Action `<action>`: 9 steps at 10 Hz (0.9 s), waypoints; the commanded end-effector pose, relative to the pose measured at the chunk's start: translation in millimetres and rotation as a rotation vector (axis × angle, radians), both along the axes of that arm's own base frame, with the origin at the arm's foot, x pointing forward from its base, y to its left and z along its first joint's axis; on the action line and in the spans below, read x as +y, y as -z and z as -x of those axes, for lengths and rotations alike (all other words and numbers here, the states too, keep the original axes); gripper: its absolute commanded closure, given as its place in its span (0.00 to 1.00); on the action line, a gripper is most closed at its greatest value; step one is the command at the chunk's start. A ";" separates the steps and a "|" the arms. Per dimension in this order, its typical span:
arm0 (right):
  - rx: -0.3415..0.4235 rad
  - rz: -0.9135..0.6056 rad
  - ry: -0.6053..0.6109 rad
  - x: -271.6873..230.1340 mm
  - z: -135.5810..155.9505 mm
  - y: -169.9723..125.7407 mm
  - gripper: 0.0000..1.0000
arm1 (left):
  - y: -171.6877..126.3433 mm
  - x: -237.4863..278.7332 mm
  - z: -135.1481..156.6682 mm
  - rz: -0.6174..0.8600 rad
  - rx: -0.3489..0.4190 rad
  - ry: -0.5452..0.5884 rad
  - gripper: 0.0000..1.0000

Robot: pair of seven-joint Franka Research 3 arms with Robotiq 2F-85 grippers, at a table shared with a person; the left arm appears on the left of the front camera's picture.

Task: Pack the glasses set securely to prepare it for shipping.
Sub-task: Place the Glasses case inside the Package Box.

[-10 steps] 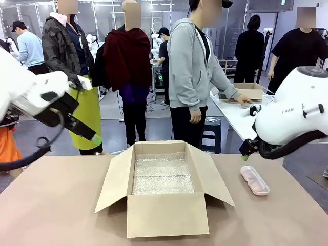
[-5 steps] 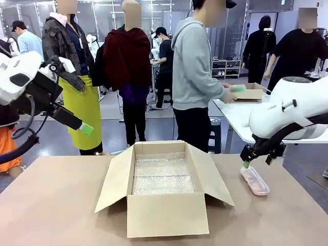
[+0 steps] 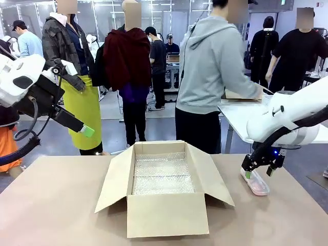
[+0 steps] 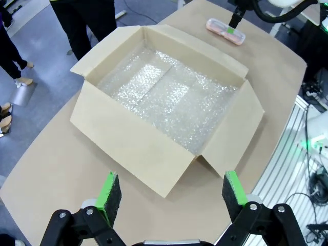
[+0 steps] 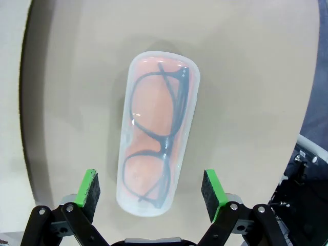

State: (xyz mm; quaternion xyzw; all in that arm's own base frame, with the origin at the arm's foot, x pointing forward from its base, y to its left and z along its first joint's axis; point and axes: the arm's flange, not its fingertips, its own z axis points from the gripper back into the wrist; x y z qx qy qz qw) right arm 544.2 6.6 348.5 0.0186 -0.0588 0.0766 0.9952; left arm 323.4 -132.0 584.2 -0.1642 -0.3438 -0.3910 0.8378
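Right gripper [image 5: 149, 190] wide open, empty, poised over the pale pink glasses case [image 5: 158, 133] on the bench [image 5: 256, 77]. Case judged light, rigid (probably slippery); grasp across long sides, mid-length.

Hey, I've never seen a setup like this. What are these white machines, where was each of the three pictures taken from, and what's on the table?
These are two white robot arms working at a brown table. The wide picture comes from a fixed camera between them. The other two come from cameras on the arms' wrists, looking along each gripper's black fingers with green pads. On the table stands an open cardboard box lined with bubble wrap. To its right lies a pale pink glasses case with dark spectacles inside. The left gripper hangs open in the air, left of the box, holding nothing. The right gripper is open just over the case, one finger on each side, not gripping it.
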 end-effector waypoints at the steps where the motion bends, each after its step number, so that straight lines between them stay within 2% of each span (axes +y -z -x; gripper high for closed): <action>1: 0.029 -0.015 -0.024 -1.3 -12.2 10.5 0.00 | -2.7 0.8 0.6 0.007 -0.003 0.002 0.00; 4: 0.052 -0.015 0.001 -4.5 -19.5 28.0 0.00 | -2.7 0.8 0.6 0.007 -0.003 0.002 0.00; 7: 0.037 -0.029 0.020 -3.1 -27.4 34.3 0.00 | -2.7 0.8 0.6 0.007 -0.003 0.002 0.00; 8: 0.034 -0.037 0.015 -2.5 -27.5 33.7 0.18 | -2.7 0.8 0.6 0.007 -0.003 0.002 0.00; 9: 0.034 -0.043 0.017 -2.7 -27.3 31.4 0.20 | -2.7 0.8 0.6 0.007 -0.003 0.002 0.00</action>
